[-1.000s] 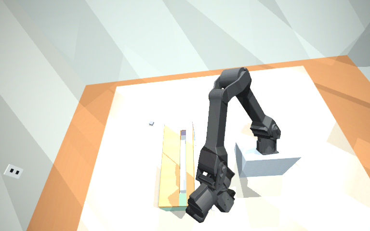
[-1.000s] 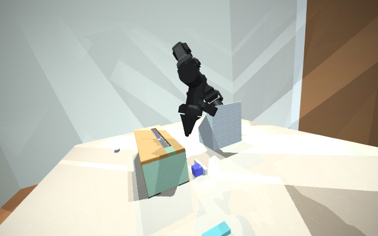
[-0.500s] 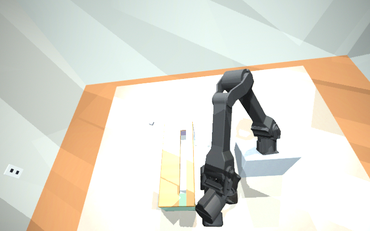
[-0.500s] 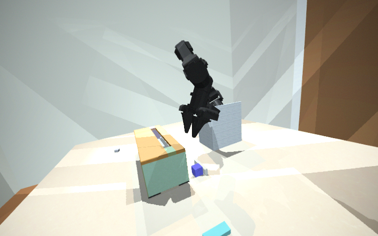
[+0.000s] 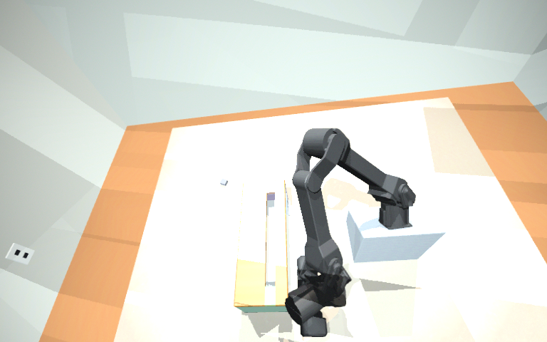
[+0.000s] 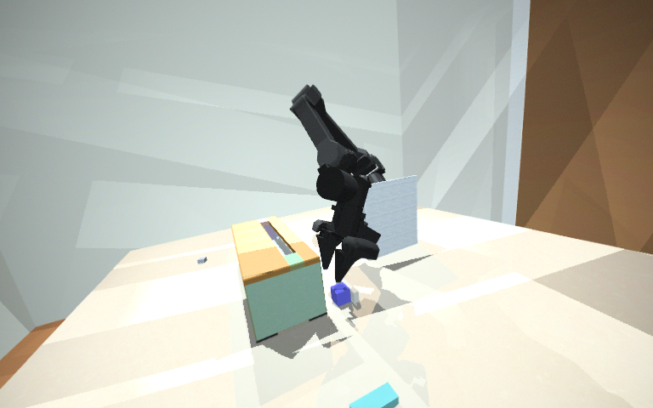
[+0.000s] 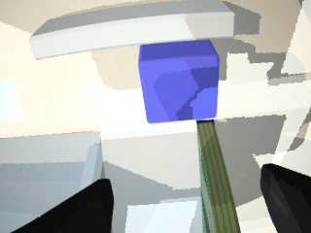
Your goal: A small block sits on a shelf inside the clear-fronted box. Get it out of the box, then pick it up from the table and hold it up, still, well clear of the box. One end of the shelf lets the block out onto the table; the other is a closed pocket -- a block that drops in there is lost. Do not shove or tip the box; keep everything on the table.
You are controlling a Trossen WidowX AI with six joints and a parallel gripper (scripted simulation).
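The blue block [image 6: 340, 294] [image 7: 180, 84] sits on the table outside the box, close to the near end of its front side. The arm hides it in the top view. The box [image 5: 250, 282] [image 6: 286, 297] stands upright, with an orange slotted top and a green end wall. My gripper [image 6: 332, 274] [image 7: 187, 184] is open and empty, pointing down beside the box, with its tips just above and behind the block in the exterior view. In the wrist view the block is ahead of the fingertips, not between them.
A low white rail [image 6: 354, 296] [image 7: 136, 34] lies along the block's side away from the box. The grey arm pedestal [image 5: 391, 246] [image 6: 392, 216] stands to the right. A cyan piece [image 6: 375, 396] lies in the foreground. A small grey-blue piece [image 5: 223, 182] [image 6: 201, 260] lies left of the box.
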